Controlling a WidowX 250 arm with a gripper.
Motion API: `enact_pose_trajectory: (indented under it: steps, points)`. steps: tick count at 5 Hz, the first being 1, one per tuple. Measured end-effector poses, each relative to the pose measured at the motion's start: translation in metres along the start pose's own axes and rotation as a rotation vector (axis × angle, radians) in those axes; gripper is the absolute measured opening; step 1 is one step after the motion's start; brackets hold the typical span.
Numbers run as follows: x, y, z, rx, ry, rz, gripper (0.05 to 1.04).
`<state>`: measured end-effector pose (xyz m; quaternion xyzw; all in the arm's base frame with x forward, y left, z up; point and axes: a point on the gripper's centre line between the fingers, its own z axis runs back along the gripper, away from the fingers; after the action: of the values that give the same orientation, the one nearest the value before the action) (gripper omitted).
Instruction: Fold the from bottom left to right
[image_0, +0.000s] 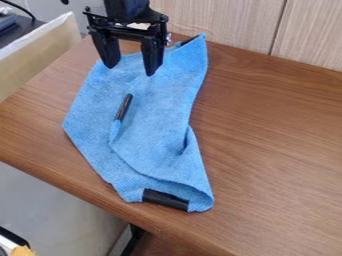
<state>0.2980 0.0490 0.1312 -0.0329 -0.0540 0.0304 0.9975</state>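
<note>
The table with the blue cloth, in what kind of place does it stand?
Probably a lab or office workspace: a robot gripper hangs over the blue cloth on a wooden table, beside a wood-panelled wall.

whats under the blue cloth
The blue cloth lies on the wooden table, whose surface shows around it. Anything else beneath is covered, so I cannot tell. The cloth's folds also hide parts of its own surface.
</note>
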Motion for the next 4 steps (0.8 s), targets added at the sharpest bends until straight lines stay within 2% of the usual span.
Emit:
enact_pose_trajectory:
  steps: [1, 2, 3, 4]
  points:
    - [-0.005, 0.0, -0.011, -0.005, 0.036, 0.014, 1.001]
    - [-0.023, -0.006, -0.02, -0.005, 0.067, 0.046, 1.001]
    - [-0.034, 0.013, -0.015, -0.023, 0.062, 0.09, 1.001]
    - [-0.046, 0.047, -0.015, -0.019, 0.065, 0.175, 1.001]
